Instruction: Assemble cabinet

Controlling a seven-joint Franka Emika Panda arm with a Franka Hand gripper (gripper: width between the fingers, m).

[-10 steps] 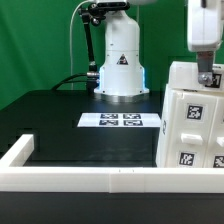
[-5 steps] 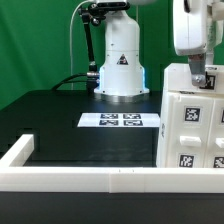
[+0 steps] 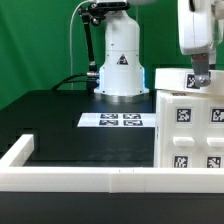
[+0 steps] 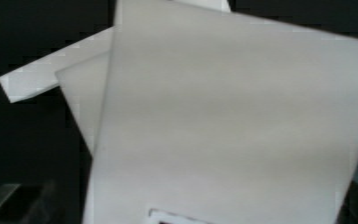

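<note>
The cabinet [image 3: 188, 128], a large white box with black-and-white tags on its face, stands upright at the exterior view's right, cut off by the frame edge. My gripper [image 3: 202, 76] comes down from above and is open at the cabinet's top edge. In the wrist view the cabinet's white panels [image 4: 229, 120] fill most of the picture, with a tag corner [image 4: 176, 214] just showing. My fingers are hidden there.
The marker board [image 3: 120, 121] lies on the black table in front of the robot base [image 3: 122, 62]. A long white rail [image 3: 90, 178] borders the table's near edge and turns back at the exterior view's left [image 3: 20, 150].
My gripper has opened wider. The cabinet has gone from tilted to upright, and its face now shows squarely.
</note>
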